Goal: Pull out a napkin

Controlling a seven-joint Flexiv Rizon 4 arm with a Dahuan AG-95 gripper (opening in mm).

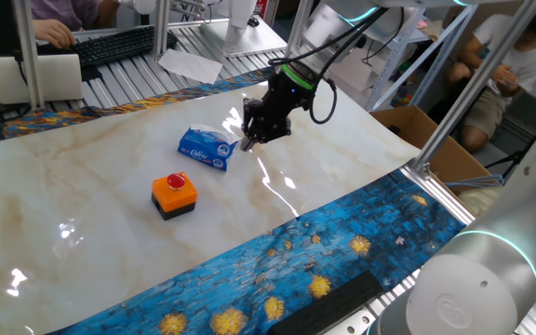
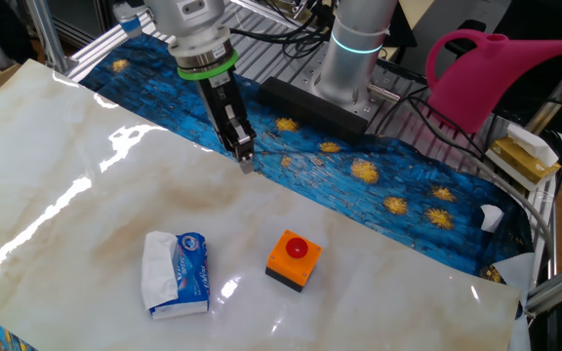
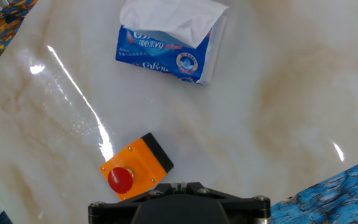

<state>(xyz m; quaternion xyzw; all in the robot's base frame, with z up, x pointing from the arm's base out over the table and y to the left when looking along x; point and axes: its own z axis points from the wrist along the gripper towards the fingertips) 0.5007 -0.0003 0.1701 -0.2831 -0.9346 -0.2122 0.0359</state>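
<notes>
White lettering is seen on the blue packet point(image 3: 166, 57), printed in a looping script across its face, but no word can be made out with certainty in the hand view. A round white-rimmed emblem is noted beside that lettering; its content is too small to be read. From one fixed view the script on the packet point(image 1: 205, 147) is blurred. From the other fixed view only a white oval mark is caught on the packet point(image 2: 191, 270). Nothing else legible is found.
</notes>
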